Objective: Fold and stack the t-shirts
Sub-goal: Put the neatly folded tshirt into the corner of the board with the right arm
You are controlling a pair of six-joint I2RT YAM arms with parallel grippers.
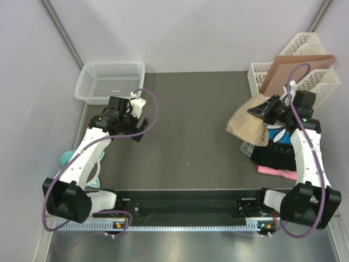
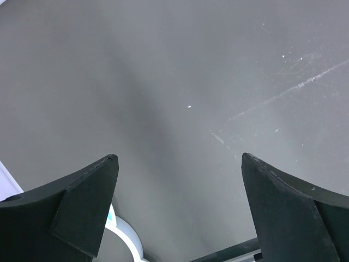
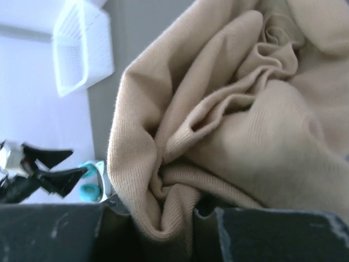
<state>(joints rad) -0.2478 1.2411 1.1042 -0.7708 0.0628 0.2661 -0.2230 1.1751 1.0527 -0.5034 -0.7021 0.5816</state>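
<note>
Tan t-shirt [image 1: 246,128]: at the 3 o'clock side of the table [image 1: 191,109], bunched.
Right gripper [image 1: 262,110]: jaws pinched onto a fold of the tan cloth, which droops toward 8 o'clock from them.
Left gripper [image 1: 140,125]: jaws spread wide, empty, well apart at the shirt's 9 o'clock.
Nearer arm: right.
Long axis: unreadable while bunched.
Other t-shirts [image 1: 275,158]: heaped at 4 o'clock.
</note>
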